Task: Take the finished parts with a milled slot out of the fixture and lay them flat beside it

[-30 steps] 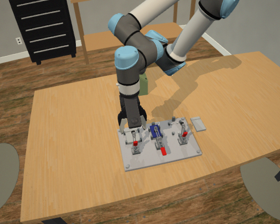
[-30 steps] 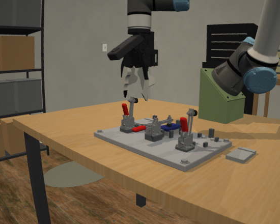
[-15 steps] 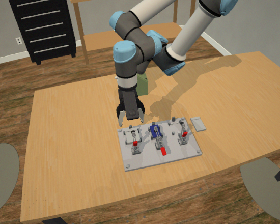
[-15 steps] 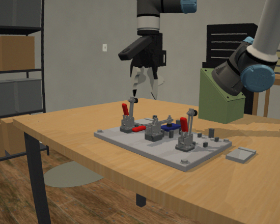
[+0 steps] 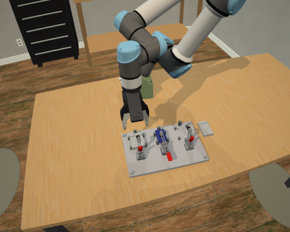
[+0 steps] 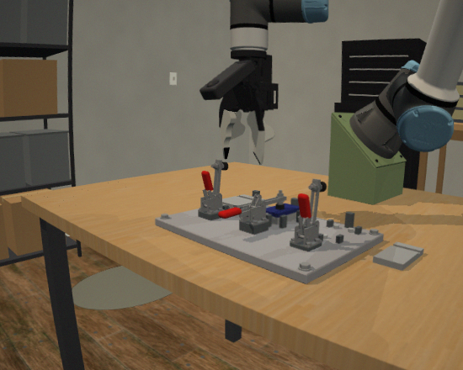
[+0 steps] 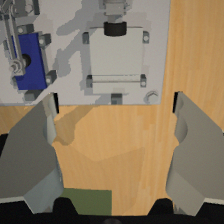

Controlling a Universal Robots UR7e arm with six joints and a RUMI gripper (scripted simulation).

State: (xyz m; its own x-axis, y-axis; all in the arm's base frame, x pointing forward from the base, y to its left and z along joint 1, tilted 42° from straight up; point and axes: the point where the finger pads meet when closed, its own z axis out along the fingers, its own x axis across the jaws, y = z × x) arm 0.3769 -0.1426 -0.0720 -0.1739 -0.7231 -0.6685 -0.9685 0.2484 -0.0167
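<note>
The gripper (image 5: 135, 127) (image 6: 243, 161) (image 7: 116, 102) is open and empty, above the table at the fixture's back edge. A pale slotted part (image 5: 134, 143) (image 6: 236, 201) (image 7: 116, 60) sits between pins on the fixture plate (image 5: 151, 168) (image 6: 233, 241) (image 7: 70, 95), in the left nest in the top view; its clamp, with a red handle (image 5: 140, 148) (image 6: 207, 181), stands raised. The blue blank (image 5: 159, 135) (image 6: 290, 208) (image 7: 34, 75) is in the middle nest under a lowered clamp. The other slotted part (image 5: 205, 128) (image 6: 398, 256) lies flat on the table beside the fixture's right edge in the top view.
The third nest holds only pins, and its clamp (image 5: 187, 144) (image 6: 306, 235) stands raised. The middle clamp's red handle (image 5: 169, 156) (image 6: 230, 213) points toward the plate's front. A green pedestal (image 5: 147, 88) (image 6: 364, 168) (image 7: 87, 201) stands behind the fixture, under the arm's base.
</note>
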